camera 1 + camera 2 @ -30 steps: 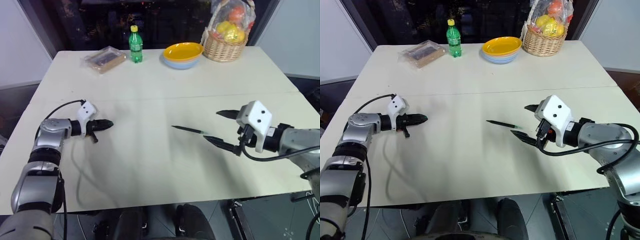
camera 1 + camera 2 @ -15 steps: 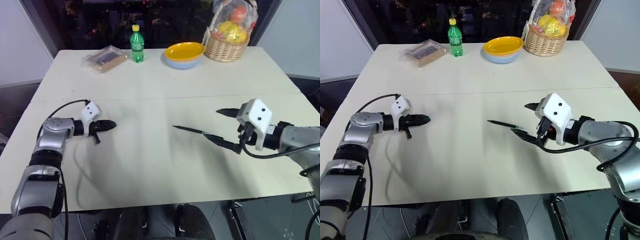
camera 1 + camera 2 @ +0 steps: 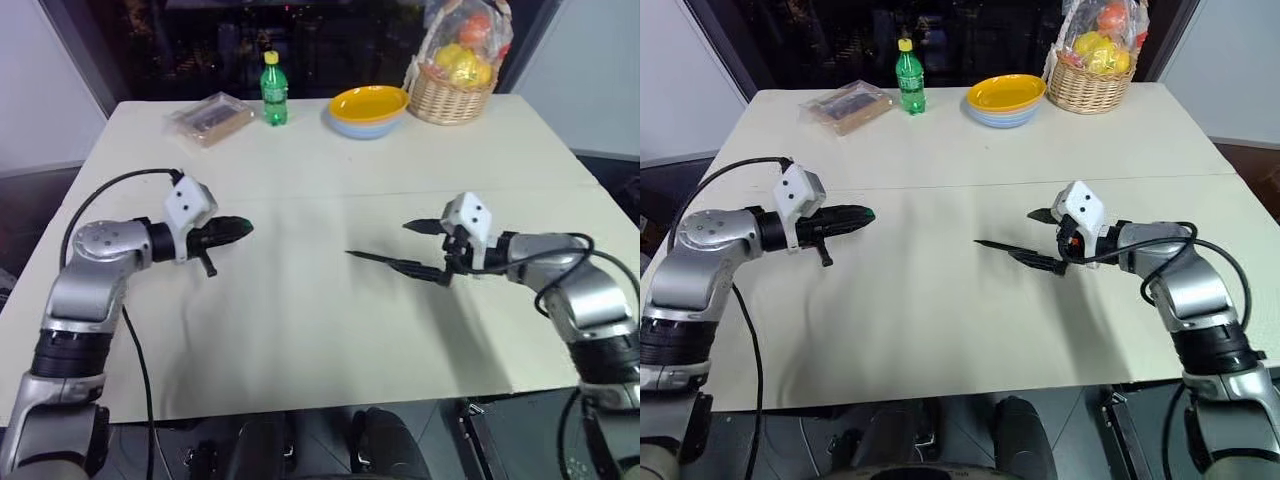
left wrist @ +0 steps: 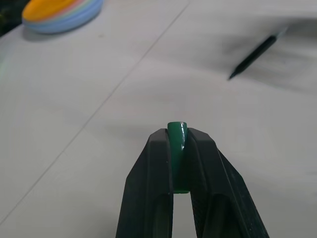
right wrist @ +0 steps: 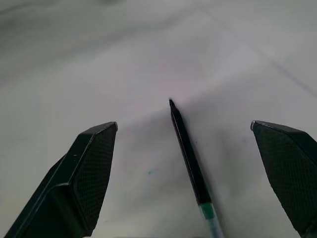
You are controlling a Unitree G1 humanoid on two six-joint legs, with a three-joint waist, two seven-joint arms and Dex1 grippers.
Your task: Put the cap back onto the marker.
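Your left gripper [image 4: 180, 148] pinches the cap [image 4: 177, 135] above the table [image 3: 300, 330]. Your right gripper [image 5: 185, 144] gapes wide above the marker [image 5: 188, 151], which seems to lie flat there.

A pale desk [image 3: 940, 330] is filling most of the frame. At left of centre the left tool [image 3: 862, 214] is hovering with its fingers pressed together on a green cap [image 3: 869, 213] showing at their tip. At right of centre the right tool [image 3: 1038, 240] is standing wide apart above the marker [image 3: 998, 247], which is lying on the desk. Along the top edge a green bottle [image 3: 906, 68], a yellow bowl [image 3: 1006, 96], a wicker basket [image 3: 1086, 82] and a wrapped packet [image 3: 844, 105] are sitting.
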